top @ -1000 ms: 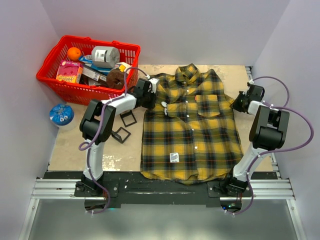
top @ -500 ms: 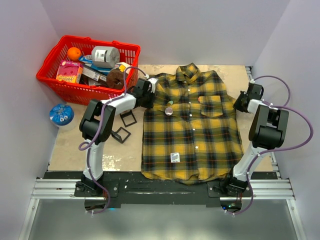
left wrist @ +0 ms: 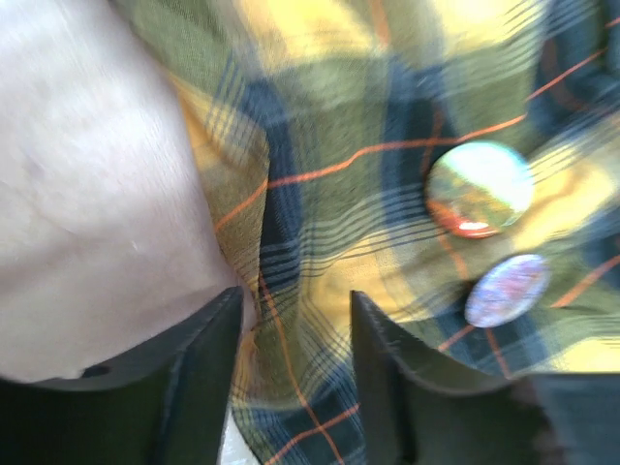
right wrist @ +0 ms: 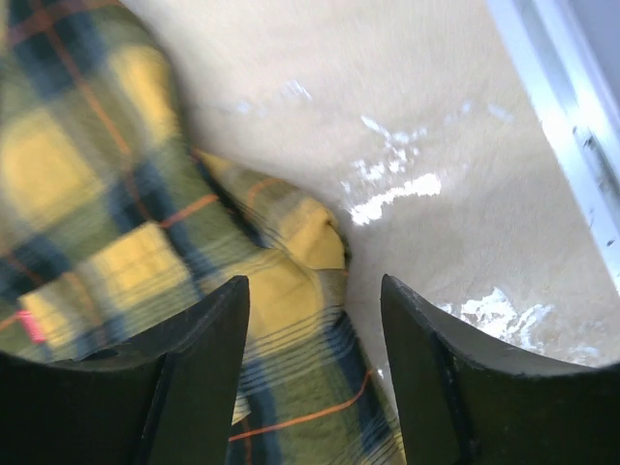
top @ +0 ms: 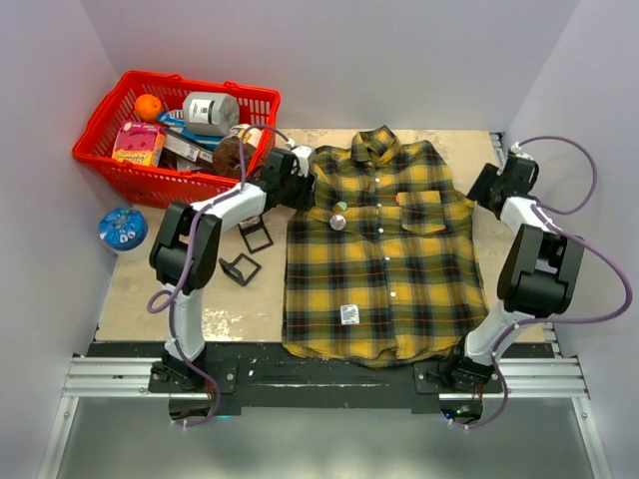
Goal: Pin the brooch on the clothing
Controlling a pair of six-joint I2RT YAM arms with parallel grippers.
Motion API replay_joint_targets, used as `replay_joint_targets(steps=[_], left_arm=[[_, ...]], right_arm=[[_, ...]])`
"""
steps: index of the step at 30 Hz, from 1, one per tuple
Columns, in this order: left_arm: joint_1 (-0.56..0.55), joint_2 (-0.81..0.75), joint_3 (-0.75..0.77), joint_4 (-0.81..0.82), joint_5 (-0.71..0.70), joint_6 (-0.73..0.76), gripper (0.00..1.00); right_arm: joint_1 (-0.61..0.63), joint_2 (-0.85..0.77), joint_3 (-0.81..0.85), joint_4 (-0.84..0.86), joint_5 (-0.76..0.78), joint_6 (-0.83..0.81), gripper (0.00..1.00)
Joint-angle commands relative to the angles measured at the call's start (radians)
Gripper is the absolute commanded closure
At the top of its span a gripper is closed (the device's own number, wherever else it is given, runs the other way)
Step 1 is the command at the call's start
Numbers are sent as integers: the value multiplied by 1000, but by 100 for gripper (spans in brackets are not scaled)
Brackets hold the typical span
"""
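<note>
The yellow-and-dark plaid clothing (top: 384,259) lies spread flat on the table, collar at the far end. A round shiny brooch (top: 340,208) rests on its chest, left of the buttons, with a second, bluish disc (top: 338,222) right beside it; the left wrist view shows the brooch (left wrist: 480,187) and the disc (left wrist: 507,289) on the fabric. My left gripper (top: 302,190) is open at the shirt's left shoulder edge, and loose cloth (left wrist: 300,242) lies between its fingers (left wrist: 208,378). My right gripper (top: 483,196) is open over the shirt's right edge (right wrist: 291,291).
A red basket (top: 110,165) with several items stands at the far left. A blue-and-white round object (top: 123,229) lies near it. Two black square frames (top: 257,236) (top: 240,267) sit left of the shirt. A metal rail (right wrist: 572,145) runs along the table's right edge.
Both grippers have opened and let go of the shirt. The shirt's chest, bunched a second ago, now lies flat. The right arm has drawn back toward the far right.
</note>
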Motion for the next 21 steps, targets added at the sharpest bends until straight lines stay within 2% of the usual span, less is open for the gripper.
replay_joint_targets(steps=[1,6,13,14,17,21], left_arm=[[10,-74,33,55,1,-6,38],[12,-2,124,-6,-39,-5,36],[16,90,232,-55,-91,-1,36],[16,100,243,-64,-91,-1,39],[19,138,274,-61,-88,5,55],[22,187,312,-60,-72,8,54]], right_arm=[[33,-78,54,8,-6,-41,39],[65,15,207,-56,-63,-91,31],[135,187,366,-135,-40,-150,33],[137,222,393,-139,-45,-148,34],[140,290,447,-165,-54,-151,42],[140,337,476,-170,-48,-169,44]])
